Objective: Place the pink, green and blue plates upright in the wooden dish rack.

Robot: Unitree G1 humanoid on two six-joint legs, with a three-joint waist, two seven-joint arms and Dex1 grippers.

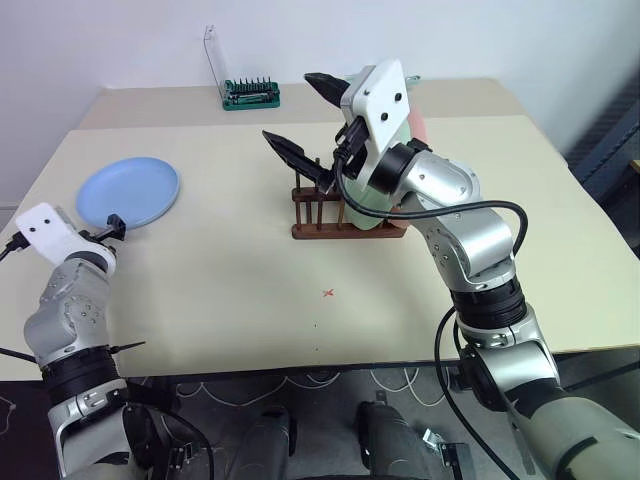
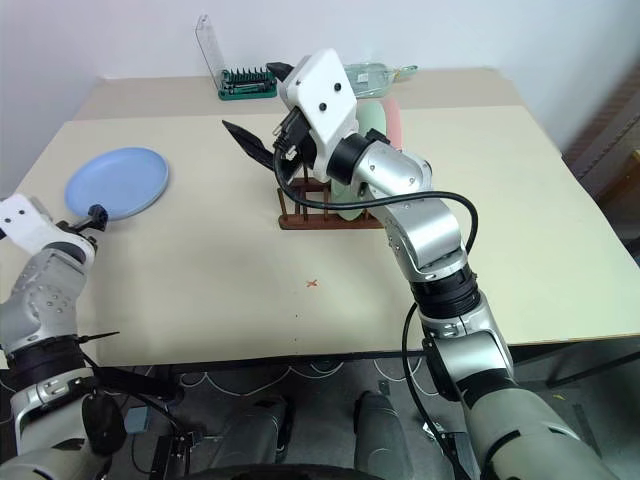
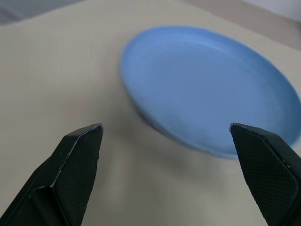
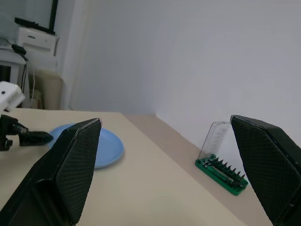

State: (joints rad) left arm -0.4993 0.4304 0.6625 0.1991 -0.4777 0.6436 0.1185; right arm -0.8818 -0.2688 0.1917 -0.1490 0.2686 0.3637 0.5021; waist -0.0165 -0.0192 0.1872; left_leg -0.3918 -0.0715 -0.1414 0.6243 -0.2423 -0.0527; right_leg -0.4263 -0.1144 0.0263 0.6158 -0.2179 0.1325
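In the head views we see the wooden dish rack [image 2: 315,212] at upper centre of the bench [image 1: 250,290], its rails running left to right, with the green plate [image 2: 368,125] and pink plate [image 2: 392,118] standing on edge behind the right gripper [image 1: 305,115]. In the left wrist view the blue plate [image 3: 211,89] lies flat before the left gripper [image 3: 164,136]. We see both grippers' fingers spread wide and empty.

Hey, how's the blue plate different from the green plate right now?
The blue plate lies flat on the table; the green plate stands upright in the rack. The blue one sits by the left gripper, the green one behind the right arm. Both are round.
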